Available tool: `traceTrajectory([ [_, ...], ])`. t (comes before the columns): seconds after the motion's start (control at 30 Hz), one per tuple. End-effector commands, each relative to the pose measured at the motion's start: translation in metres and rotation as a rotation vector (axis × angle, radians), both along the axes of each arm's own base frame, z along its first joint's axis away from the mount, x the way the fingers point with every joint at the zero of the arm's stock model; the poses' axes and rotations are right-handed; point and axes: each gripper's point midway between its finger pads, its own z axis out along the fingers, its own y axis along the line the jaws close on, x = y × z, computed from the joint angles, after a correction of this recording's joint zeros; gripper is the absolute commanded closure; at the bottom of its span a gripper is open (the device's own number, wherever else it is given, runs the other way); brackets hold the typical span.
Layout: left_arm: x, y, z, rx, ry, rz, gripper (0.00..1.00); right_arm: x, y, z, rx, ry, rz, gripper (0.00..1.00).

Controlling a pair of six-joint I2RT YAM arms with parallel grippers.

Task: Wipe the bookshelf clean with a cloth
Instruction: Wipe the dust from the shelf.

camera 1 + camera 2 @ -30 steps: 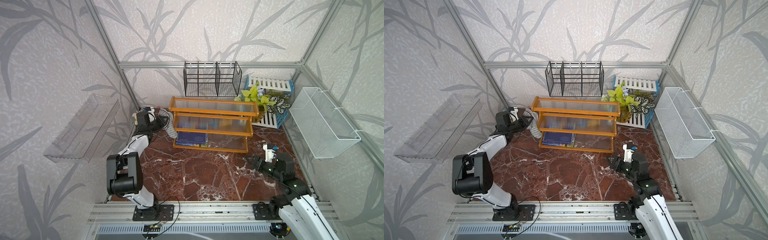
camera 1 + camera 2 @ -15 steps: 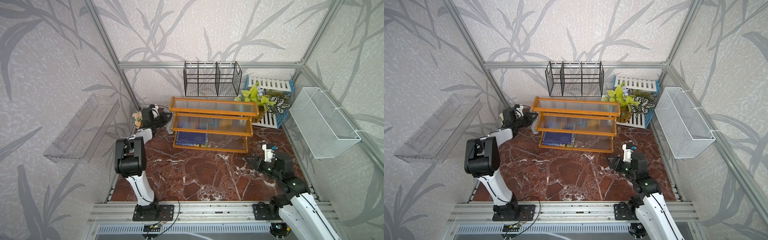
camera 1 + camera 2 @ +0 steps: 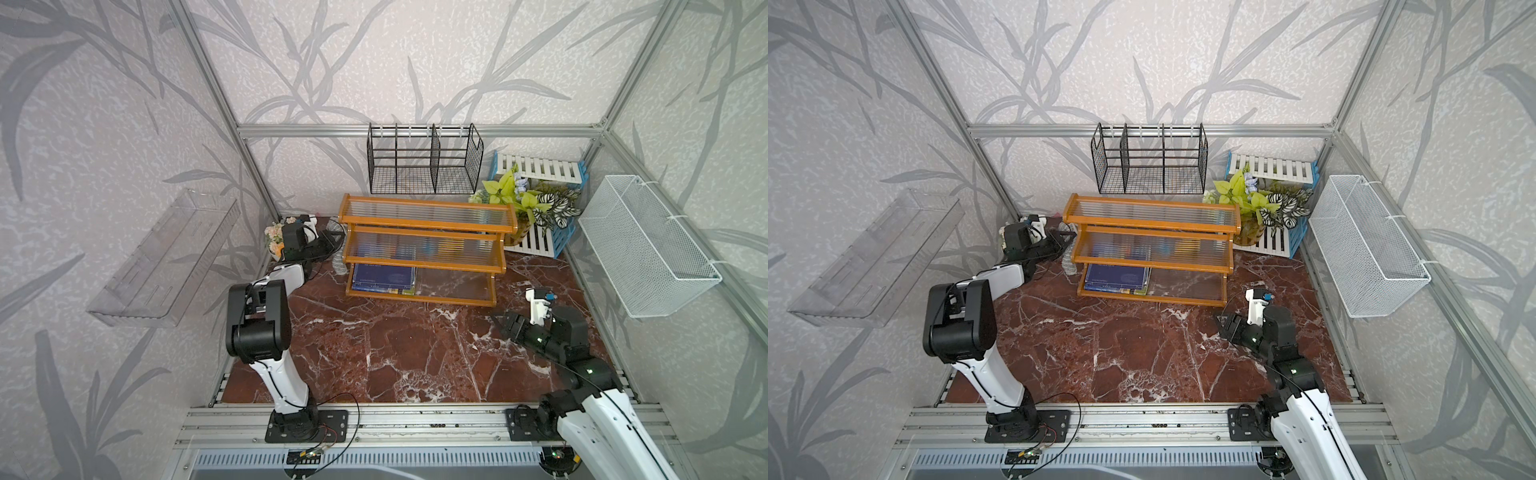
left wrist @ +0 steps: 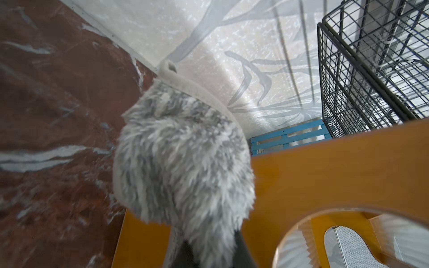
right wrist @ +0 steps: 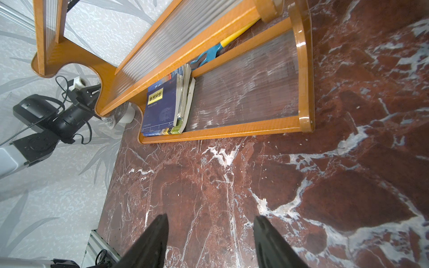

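Observation:
The bookshelf (image 3: 428,224) (image 3: 1150,221), an orange-brown stepped frame with clear ribbed boards, stands at the back of the marble floor. My left gripper (image 3: 336,240) (image 3: 1069,237) is at its left end, shut on the cloth (image 4: 183,162). The fluffy grey cloth hangs from the jaws in front of the shelf's orange side panel (image 4: 325,167) and hides the fingertips. A bit of cloth (image 3: 338,261) (image 5: 113,119) shows beside that end. My right gripper (image 3: 498,321) (image 5: 210,218) is open and empty, low over the floor in front of the shelf's right part.
Books (image 3: 382,279) lie on the bottom tier. A black wire rack (image 3: 424,166) hangs on the back wall, with a white wire basket (image 3: 648,249) on the right wall and a clear tray (image 3: 166,257) on the left wall. A plant (image 3: 532,203) and slatted crate (image 3: 540,243) stand back right.
My left arm has reached forward, its elbow lower, and moved the cloth closer to the shelf's left end. The right arm has stayed where it was.

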Motion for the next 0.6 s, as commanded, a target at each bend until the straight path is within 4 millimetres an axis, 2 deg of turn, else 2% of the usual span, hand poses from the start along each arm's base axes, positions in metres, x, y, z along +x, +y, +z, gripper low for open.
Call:
traceTrajectory([
  [0.0,-0.022,-0.013,0.02,-0.004,-0.053,-0.049,0.84,0.003,0.0,0.009,0.002,-0.027,0.0,0.38],
  [0.17,-0.053,-0.014,0.025,0.001,-0.062,-0.041,0.84,0.0,0.001,0.012,0.006,-0.034,0.007,0.38],
  [0.4,-0.095,-0.017,0.05,0.08,-0.093,-0.035,0.84,-0.005,0.002,0.016,0.019,-0.047,0.013,0.38],
  [0.57,-0.122,-0.034,0.053,0.083,-0.093,-0.049,0.84,-0.006,0.003,0.021,0.027,-0.063,0.023,0.38],
])
